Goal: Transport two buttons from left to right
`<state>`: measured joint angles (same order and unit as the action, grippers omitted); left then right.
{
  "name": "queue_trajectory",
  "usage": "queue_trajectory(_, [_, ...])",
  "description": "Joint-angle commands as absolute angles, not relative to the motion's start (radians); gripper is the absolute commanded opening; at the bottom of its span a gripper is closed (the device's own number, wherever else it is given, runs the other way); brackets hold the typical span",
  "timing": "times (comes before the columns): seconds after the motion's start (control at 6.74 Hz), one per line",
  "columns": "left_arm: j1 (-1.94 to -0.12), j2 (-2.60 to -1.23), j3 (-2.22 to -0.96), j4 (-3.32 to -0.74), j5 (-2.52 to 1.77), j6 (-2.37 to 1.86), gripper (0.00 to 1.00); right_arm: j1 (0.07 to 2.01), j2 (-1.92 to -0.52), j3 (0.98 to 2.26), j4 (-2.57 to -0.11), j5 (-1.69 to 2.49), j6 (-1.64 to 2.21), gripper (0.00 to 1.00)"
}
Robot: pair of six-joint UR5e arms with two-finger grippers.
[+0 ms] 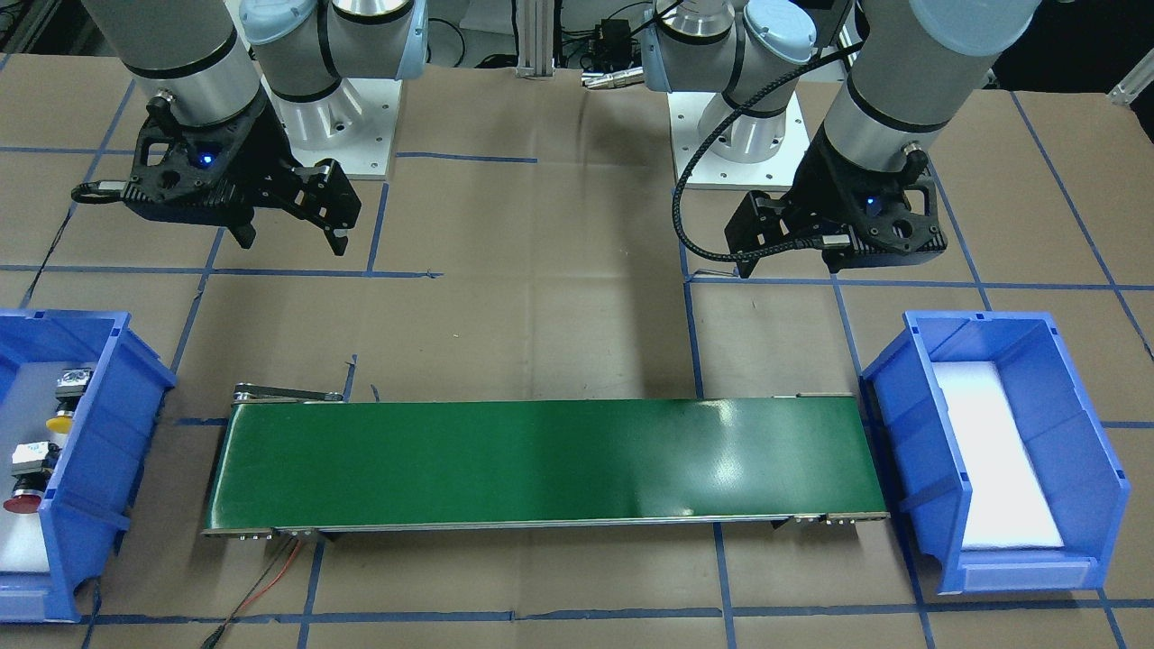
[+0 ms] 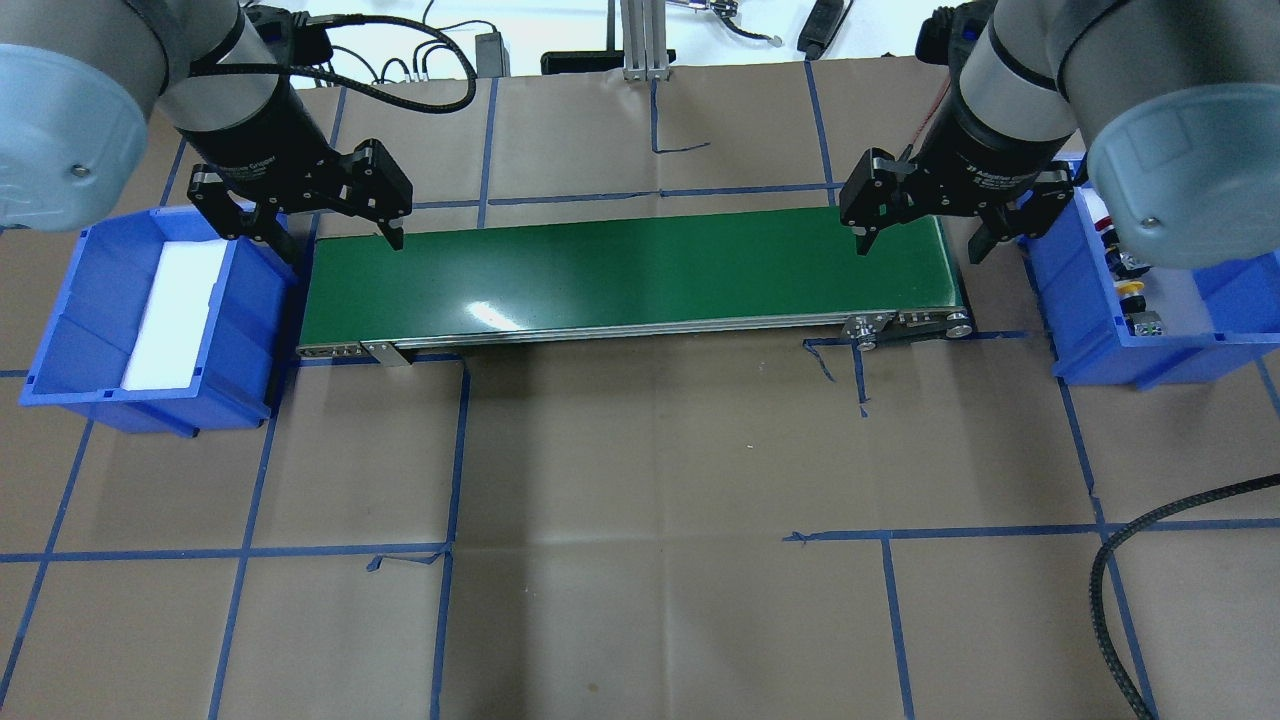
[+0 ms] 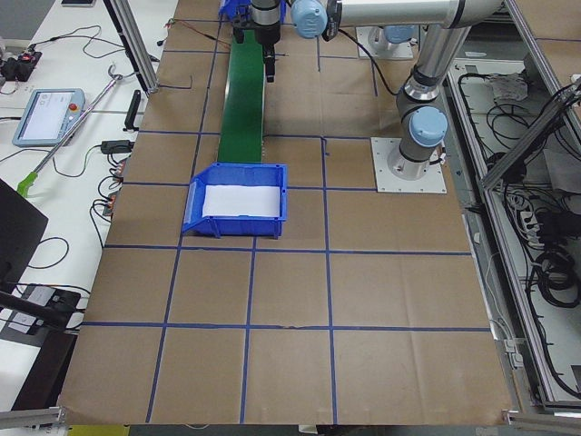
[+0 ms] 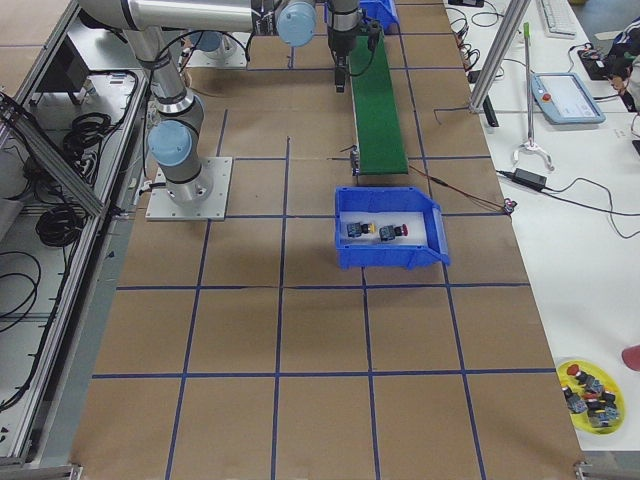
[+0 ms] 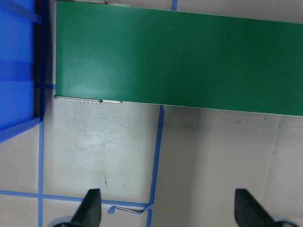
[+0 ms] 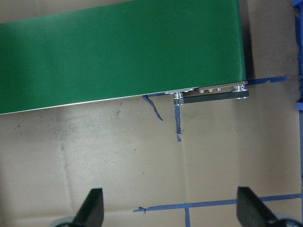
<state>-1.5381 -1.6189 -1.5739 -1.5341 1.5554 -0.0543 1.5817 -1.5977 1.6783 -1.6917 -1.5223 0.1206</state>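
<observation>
My left gripper (image 2: 340,238) and right gripper (image 2: 920,248): both spread wide, empty. Yellow button (image 1: 66,401) and red button (image 1: 27,478): 2 items, inside right-hand blue bin (image 1: 108,424).

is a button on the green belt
No, the green belt carries nothing; the yellow button and red button both lie in the blue bin.

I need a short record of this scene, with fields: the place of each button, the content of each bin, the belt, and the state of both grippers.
yellow button: in the right bin
red button: same bin, beside the yellow one
left bin: only white padding
conveyor belt: between the bins, nothing on it
left gripper: open, empty, raised near the belt's left end
right gripper: open, empty, raised near the belt's right end
</observation>
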Motion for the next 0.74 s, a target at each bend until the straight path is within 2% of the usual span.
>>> queue_trajectory(0.0, [-1.537, -1.618, -1.575, -1.526, 1.555, -0.037, 1.00, 1.582, -1.586, 1.681, -1.692, -1.525, 0.109, 1.00])
queue_trajectory(0.59, [-1.519, -1.614, -1.580, -1.525, 1.555, -0.034, 1.00, 1.582, -1.586, 1.681, -1.692, -1.522, 0.109, 1.00])
